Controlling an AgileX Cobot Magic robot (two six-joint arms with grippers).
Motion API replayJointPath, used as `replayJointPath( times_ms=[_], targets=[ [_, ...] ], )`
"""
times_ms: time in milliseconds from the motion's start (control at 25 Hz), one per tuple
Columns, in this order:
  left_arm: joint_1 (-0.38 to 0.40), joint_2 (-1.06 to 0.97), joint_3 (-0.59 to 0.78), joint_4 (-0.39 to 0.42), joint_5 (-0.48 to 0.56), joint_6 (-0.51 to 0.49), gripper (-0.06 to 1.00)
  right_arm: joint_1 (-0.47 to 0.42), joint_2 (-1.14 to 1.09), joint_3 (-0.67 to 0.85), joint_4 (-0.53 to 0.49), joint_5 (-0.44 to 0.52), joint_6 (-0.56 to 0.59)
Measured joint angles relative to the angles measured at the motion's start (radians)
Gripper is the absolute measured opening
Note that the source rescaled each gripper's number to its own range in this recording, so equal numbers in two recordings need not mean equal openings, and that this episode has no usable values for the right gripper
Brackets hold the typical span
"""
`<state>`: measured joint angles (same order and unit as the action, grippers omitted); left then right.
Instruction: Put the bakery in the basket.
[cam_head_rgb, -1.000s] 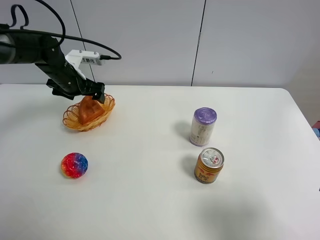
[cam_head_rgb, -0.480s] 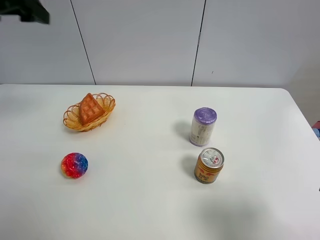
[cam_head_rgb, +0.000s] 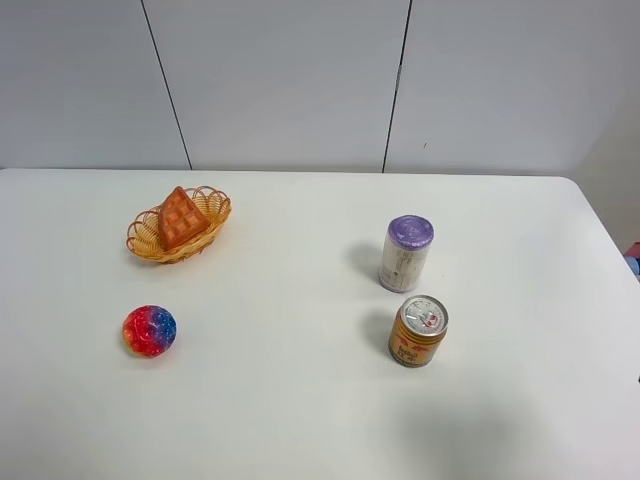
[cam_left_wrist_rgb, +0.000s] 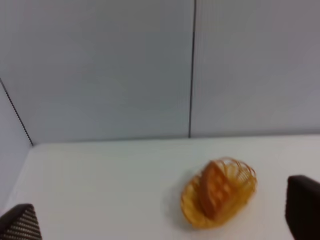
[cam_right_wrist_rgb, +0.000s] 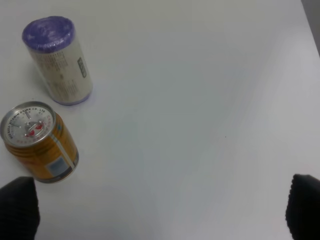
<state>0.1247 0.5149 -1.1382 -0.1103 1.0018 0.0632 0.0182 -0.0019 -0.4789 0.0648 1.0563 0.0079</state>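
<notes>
The bakery (cam_head_rgb: 181, 217), an orange-brown waffle wedge, lies in the woven basket (cam_head_rgb: 214, 203) at the back left of the table. The left wrist view shows the waffle (cam_left_wrist_rgb: 212, 189) leaning in the basket (cam_left_wrist_rgb: 247, 173) from a distance. My left gripper (cam_left_wrist_rgb: 160, 222) is open and empty, well back from the basket, with only its dark fingertips (cam_left_wrist_rgb: 20, 226) showing. My right gripper (cam_right_wrist_rgb: 160, 212) is open and empty above the table on the right side. Neither gripper shows in the exterior high view.
A red-blue speckled ball (cam_head_rgb: 149, 330) lies in front of the basket. A purple-topped can (cam_head_rgb: 406, 253) and an orange can (cam_head_rgb: 417, 330) stand right of centre; the right wrist view shows the purple-topped can (cam_right_wrist_rgb: 57, 60) and the orange can (cam_right_wrist_rgb: 40, 142).
My left arm was at the basket over the waffle, then rose and left the exterior view. The waffle stays in the basket.
</notes>
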Motion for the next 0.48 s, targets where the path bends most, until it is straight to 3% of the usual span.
replayJointPath(
  times_ms=[240, 480],
  targets=[
    [0.0, -0.275, 0.354, 0.035, 0.109, -0.002, 0.98, 0.0, 0.0, 0.0, 0.0, 0.0, 0.0],
    [0.0, -0.473, 0.567, 0.034, 0.117, 0.011, 0.99, 0.0, 0.0, 0.0, 0.0, 0.0, 0.0]
  ],
)
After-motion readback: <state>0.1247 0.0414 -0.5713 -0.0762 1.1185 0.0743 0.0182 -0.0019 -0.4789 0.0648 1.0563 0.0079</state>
